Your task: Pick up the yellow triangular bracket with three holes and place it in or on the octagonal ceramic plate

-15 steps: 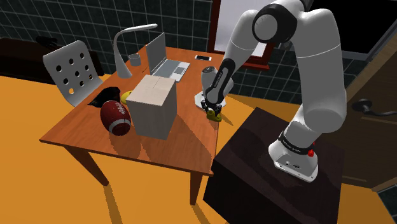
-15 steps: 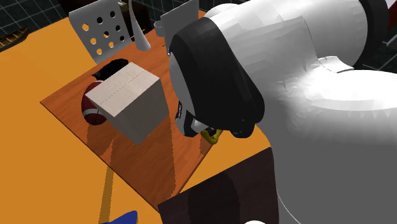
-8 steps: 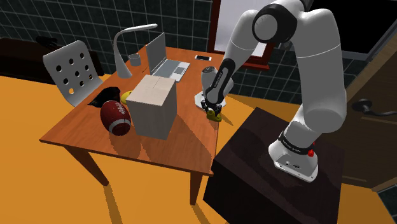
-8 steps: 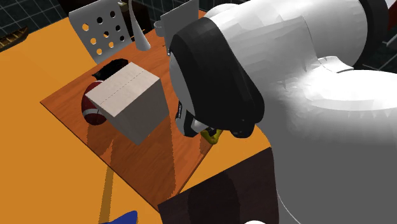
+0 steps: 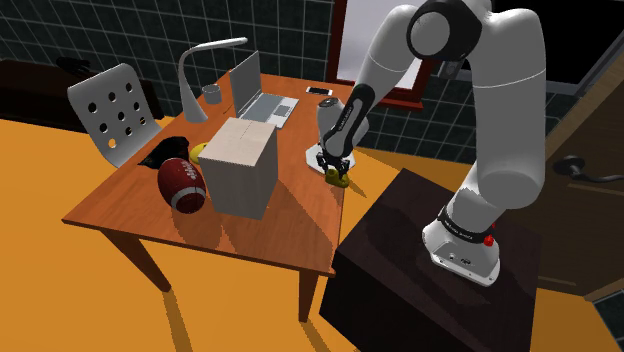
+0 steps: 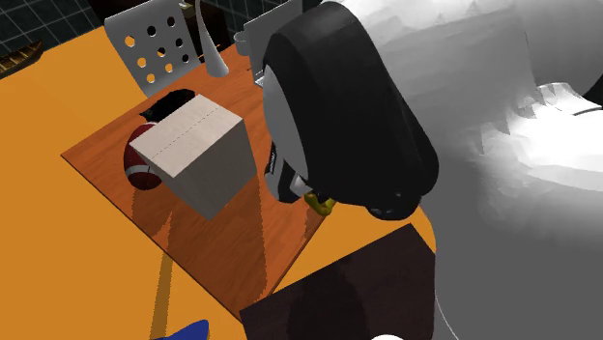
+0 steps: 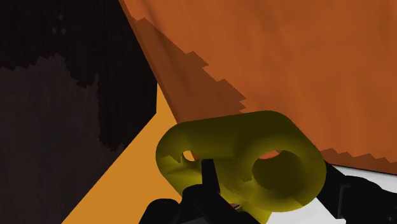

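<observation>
Yellow bracket (image 7: pixel 236 145) tight inside tool (image 7: pixel 271 179)

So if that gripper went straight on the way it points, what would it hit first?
Probably the table, near its edge; the yellow bracket in the gripper would touch first. Depth is unclear.

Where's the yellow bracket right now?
In the shoulder view, the yellow bracket sits clasped in the gripper at the table's right edge, beside the white plate.

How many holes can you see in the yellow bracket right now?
2. On the yellow bracket, one large hole sits between the fingers of the tool, one smaller hole outside them; a third may be hidden.
</observation>
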You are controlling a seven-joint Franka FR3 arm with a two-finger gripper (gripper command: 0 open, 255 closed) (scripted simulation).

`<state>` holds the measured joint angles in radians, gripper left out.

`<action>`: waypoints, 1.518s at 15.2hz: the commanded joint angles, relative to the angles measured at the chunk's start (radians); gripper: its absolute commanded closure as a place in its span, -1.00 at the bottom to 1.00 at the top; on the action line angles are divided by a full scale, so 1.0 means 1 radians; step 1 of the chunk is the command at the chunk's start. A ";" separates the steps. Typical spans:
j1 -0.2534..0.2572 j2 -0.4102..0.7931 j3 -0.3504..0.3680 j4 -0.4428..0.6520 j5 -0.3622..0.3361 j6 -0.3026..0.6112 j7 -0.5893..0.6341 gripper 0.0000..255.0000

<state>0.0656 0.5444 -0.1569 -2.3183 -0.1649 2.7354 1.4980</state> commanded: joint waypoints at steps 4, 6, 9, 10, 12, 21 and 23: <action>0.003 -0.076 -0.004 -0.023 -0.003 -0.053 -0.007 1.00; 0.004 -0.105 -0.006 -0.030 -0.004 -0.075 -0.009 1.00; 0.006 -0.148 -0.008 -0.039 -0.006 -0.108 -0.012 1.00; 0.007 -0.162 -0.009 -0.042 -0.006 -0.119 -0.013 1.00; -0.009 -0.146 -0.010 -0.008 0.000 -0.134 -0.036 1.00; -0.140 0.038 -0.007 0.344 0.053 -0.283 -0.208 1.00; -0.177 0.104 -0.004 0.470 0.066 -0.338 -0.251 1.00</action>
<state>-0.0935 0.6100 -0.1634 -1.9149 -0.1060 2.4233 1.2683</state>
